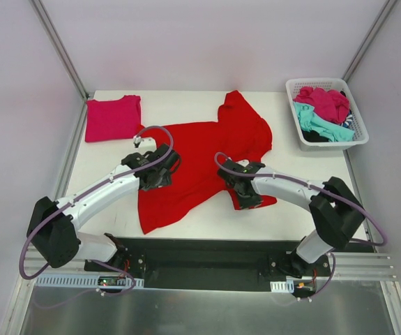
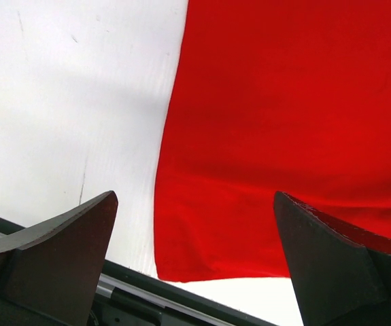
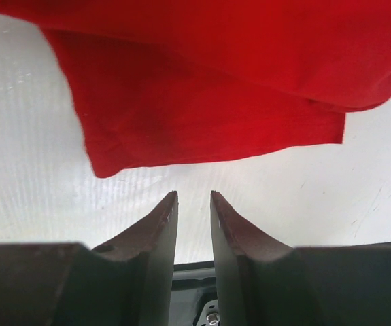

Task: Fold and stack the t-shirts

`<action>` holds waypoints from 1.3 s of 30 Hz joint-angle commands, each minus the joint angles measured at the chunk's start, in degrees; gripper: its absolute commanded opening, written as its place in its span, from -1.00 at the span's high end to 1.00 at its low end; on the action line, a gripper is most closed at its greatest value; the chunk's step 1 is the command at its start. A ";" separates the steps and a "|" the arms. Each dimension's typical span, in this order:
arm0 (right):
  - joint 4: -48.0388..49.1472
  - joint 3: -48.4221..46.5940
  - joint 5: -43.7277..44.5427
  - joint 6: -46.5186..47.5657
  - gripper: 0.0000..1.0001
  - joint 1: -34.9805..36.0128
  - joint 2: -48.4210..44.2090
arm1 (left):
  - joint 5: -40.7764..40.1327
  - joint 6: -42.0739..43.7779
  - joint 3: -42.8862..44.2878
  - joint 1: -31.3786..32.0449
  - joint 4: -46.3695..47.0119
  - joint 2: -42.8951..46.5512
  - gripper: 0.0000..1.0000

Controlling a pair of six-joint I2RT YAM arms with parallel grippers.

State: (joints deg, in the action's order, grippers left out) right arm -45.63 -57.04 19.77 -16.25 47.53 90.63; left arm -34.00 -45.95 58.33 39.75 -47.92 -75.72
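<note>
1. Lying spread and unfolded across the middle of the white table (image 1: 176, 101) is the large bright red cloth t-shirt (image 1: 207, 157). It sits askew, with one short sleeve pointing toward the far edge and its hem toward the near left.
2. Left gripper (image 1: 160, 173): it hangs over the left edge of the red shirt. In the left wrist view the left gripper (image 2: 195, 197) has its two dark fingers (image 2: 59, 251) set wide apart with nothing between them. Below them are the straight edge of the red cloth (image 2: 283, 136) and bare tabletop (image 2: 66, 102).
3. Right gripper (image 1: 246, 194): it is at the near right corner of the red shirt. In the right wrist view the right gripper (image 3: 194, 195) shows only a narrow slot between its fingers (image 3: 158, 231). The slot holds no cloth, and white table shows through it.
4. Just beyond these fingertips is a corner of the red shirt (image 3: 202, 115), with a second layer of cloth lapped over it. Cloth and fingertips are not seen to touch.
5. A magenta-pink t-shirt (image 1: 113, 118) lies folded into a flat rectangle at the far left corner of the table, apart from the red shirt.
6. A white plastic lattice basket (image 1: 323, 82) stands at the far right edge. It holds crumpled shirts: a magenta one (image 1: 326, 103) on top, a teal one (image 1: 320, 125) under it, and a dark one (image 1: 314, 137) at the near side.
</note>
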 commanded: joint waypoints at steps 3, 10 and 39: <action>-0.43 -2.65 2.91 -1.94 0.42 1.52 3.50 | -0.82 0.86 1.26 -3.18 -0.42 2.25 -0.98; 2.03 4.03 2.47 -1.86 0.42 -4.98 1.13 | 3.14 0.96 -1.71 -4.41 0.72 0.14 -0.98; 4.05 5.27 4.66 2.20 0.43 -25.11 -5.28 | 4.73 1.66 -1.90 -4.15 1.69 -0.65 -0.98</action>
State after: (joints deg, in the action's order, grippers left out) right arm -41.89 -52.62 22.50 -13.80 23.40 88.40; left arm -30.00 -44.31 56.42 35.27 -46.28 -75.83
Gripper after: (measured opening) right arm 0.288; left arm 0.992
